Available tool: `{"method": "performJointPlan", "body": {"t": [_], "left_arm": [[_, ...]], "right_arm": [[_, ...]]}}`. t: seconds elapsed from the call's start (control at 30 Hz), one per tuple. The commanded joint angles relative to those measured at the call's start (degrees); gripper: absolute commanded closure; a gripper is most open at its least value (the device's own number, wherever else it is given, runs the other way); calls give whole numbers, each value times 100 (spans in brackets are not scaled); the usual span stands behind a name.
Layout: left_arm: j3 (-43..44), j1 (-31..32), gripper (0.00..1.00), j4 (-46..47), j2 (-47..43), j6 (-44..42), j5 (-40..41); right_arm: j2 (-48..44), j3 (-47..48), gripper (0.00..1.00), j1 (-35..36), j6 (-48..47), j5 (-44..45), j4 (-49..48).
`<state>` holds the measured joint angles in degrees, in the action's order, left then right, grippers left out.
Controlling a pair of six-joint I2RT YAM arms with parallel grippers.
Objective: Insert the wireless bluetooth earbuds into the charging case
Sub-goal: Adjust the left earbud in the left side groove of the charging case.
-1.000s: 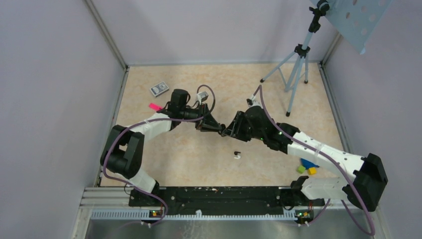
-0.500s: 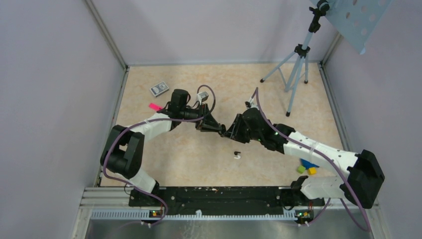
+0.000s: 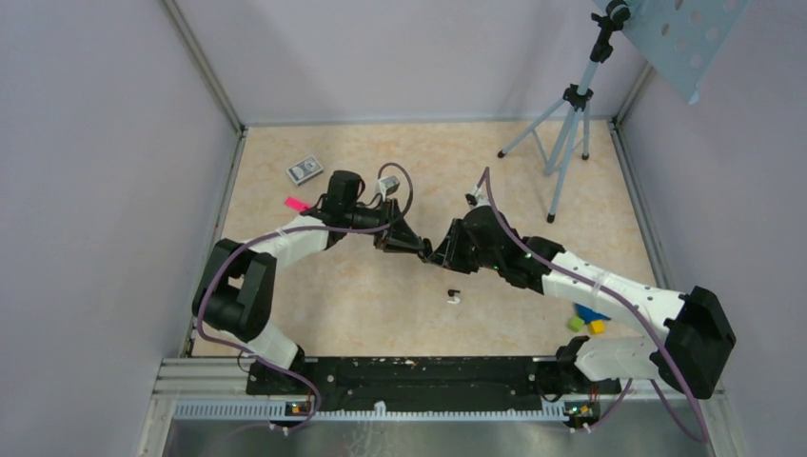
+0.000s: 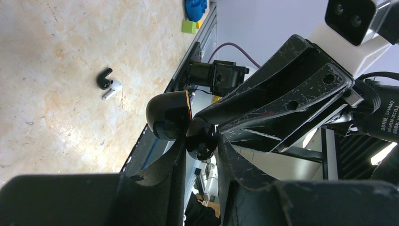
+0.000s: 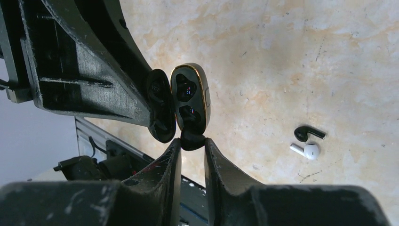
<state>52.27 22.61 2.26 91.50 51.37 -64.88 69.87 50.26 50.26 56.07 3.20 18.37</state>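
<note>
My left gripper point(image 3: 415, 248) is shut on the black, gold-rimmed charging case point(image 5: 190, 96) and holds it above the table with its lid point(image 5: 159, 103) swung open. The case also shows in the left wrist view point(image 4: 201, 138). My right gripper point(image 5: 192, 141) is shut on a small black earbud point(image 5: 192, 140), which touches the case's lower edge below its two dark wells. In the top view my right gripper point(image 3: 436, 255) meets the left one at mid-table. A loose black earbud point(image 5: 308, 133) and a white earbud point(image 5: 306, 150) lie together on the table point(image 3: 453, 295).
A tripod point(image 3: 561, 143) stands at the back right. A small patterned box point(image 3: 305, 170) and a pink piece point(image 3: 296, 203) lie at the back left. Coloured toy blocks point(image 3: 588, 319) sit by the right arm. Walls close in the table on three sides.
My right gripper has closed further, keeping the earbud at the case. The left arm and the loose earbuds have not moved.
</note>
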Motion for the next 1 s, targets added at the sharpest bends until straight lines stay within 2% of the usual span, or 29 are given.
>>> {"method": "performJointPlan", "body": {"t": [0.0, 0.1, 0.2, 0.5, 0.77, 0.97], "left_arm": [[309, 19, 100, -112, 34, -234, -373], [444, 22, 100, -358, 208, -390, -846], [612, 23, 100, -961, 291, -878, -839], [733, 19, 100, -1449, 440, -1279, -954], [883, 24, 100, -1772, 531, -1464, -1154], [1294, 23, 100, -3040, 759, -2420, -1287]], "right_arm": [[16, 259, 83, 74, -690, 52, 239], [-28, 284, 85, 76, -1028, 7, 188], [-5, 343, 86, 80, -1351, -164, 130], [146, 624, 93, 78, -2166, -430, 316], [120, 658, 95, 87, -3001, -798, 306], [116, 656, 96, 159, -3683, -1081, 207]]}}
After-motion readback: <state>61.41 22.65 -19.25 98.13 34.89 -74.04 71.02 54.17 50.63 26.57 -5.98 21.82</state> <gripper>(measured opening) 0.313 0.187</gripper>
